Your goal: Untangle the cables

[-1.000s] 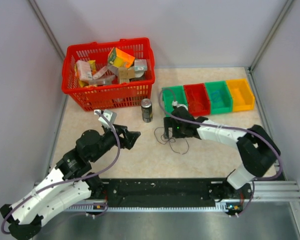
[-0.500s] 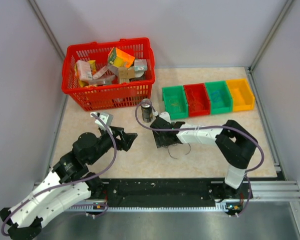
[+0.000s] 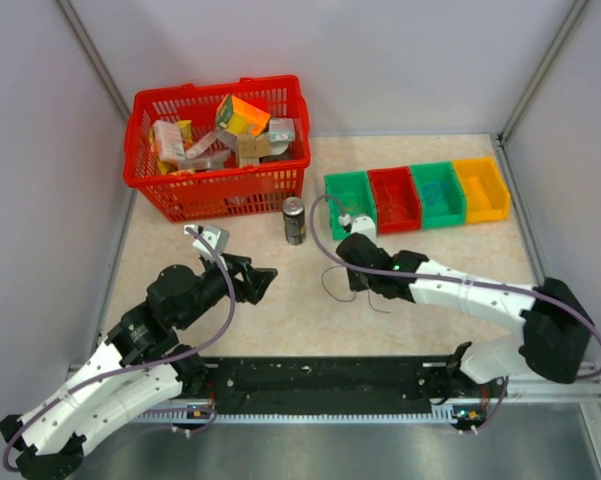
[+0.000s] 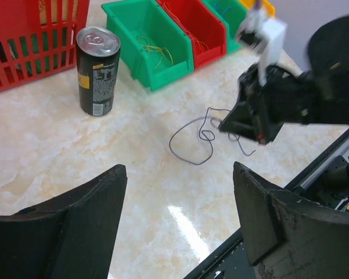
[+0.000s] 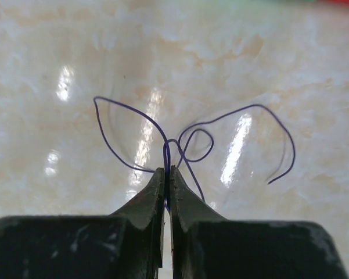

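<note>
A single thin purple wire lies on the beige marble-patterned table top, about midway between the left and right edges and a little nearer the near edge than the far one. It curls into a wide loop on each side, with a small knot-like loop in between.

The right gripper reaches in low from the right edge, its two black fingers pressed together with the wire pinched between their tips, just beside the small loop. In the top view it sits over the middle of the wire.

The left gripper hovers towards the left edge, well apart from the wire, its fingers spread wide with nothing between them.

A black drink can stands upright beyond the wire. A red plastic basket of packages sits in the far left corner. A row of small plastic bins runs along the far edge towards the right corner; the leftmost green bin holds thin yellow-green strands
</note>
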Controlling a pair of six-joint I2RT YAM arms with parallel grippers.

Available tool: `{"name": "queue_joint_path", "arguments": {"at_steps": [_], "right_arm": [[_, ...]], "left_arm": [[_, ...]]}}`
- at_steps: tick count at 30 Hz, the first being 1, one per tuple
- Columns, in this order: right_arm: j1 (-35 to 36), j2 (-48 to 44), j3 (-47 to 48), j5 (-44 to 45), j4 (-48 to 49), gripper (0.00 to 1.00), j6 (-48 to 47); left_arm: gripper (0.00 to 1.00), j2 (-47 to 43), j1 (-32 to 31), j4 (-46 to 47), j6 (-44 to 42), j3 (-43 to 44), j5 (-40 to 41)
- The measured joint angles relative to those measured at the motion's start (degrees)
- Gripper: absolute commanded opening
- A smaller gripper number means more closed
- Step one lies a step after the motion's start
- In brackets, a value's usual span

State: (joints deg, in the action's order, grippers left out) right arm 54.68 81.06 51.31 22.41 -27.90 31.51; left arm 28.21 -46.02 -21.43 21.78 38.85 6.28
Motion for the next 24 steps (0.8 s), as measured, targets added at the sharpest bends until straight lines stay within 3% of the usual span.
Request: {"name": "queue_joint_path", "arguments": {"at_steps": [4,11,18,24], "right_arm": [[-3.72,-10.21,-0.07,0.87,-0.11,0.00,0.02],[-21.33,-27.96,0.68,4.57,-0.13,0.00,-0.42],[-41.99,-25.38,14.25,3.32,-0.90,0.00,-0.24],[-50.07,-18.49,27.65,2.91,0.48,0.00,0.26]], "left_arm": [[0.77,0.00,0.00,0.09,0.50,-0.52,-0.72],[0.77,0.39,0.00,2.73,2.19,-2.89,-3.76],[0.77,2.08,0.00,5.53,4.07,-4.00,-8.26],[0.77,0.92,0.00,5.97,4.04,-4.81,-9.92]]}}
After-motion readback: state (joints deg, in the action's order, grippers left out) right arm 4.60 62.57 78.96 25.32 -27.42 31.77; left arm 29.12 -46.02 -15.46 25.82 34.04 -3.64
